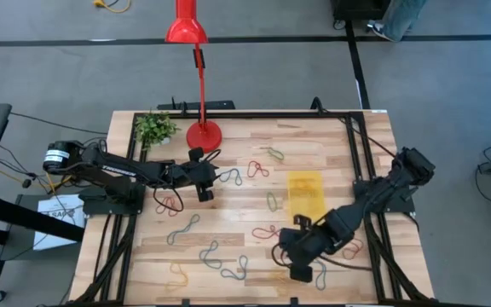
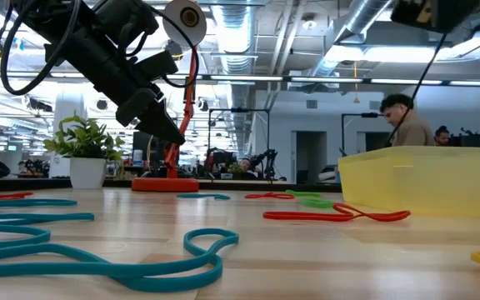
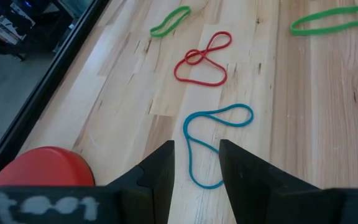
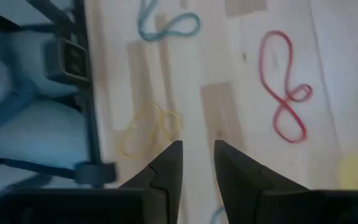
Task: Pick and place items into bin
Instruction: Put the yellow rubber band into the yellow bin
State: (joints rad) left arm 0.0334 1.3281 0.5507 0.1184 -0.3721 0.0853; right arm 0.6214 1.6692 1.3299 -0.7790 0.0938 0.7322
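Observation:
Coloured loops lie flat all over the wooden table (image 1: 339, 141). My left gripper (image 1: 207, 183) (image 3: 196, 144) hovers open beside the red lamp base (image 3: 42, 171), and a blue loop (image 3: 213, 134) lies just ahead of its fingertips. Farther on are a red loop (image 3: 202, 59) and a green loop (image 3: 170, 20). My right gripper (image 1: 286, 256) (image 4: 197, 144) is open above the table's near part, pointing toward the left edge, with a red loop (image 4: 284, 93) and a yellow loop (image 4: 148, 127) ahead of it. The yellow bin (image 1: 306, 194) (image 2: 423, 179) stands right of centre.
A red lamp (image 1: 201, 85) stands at the far edge, with a small potted plant (image 1: 154, 128) to its left. Black frame rails (image 1: 373, 213) and cables run along the table's sides. A person (image 2: 407, 121) shows in the room behind. Several loops lie near the near edge (image 1: 220, 260).

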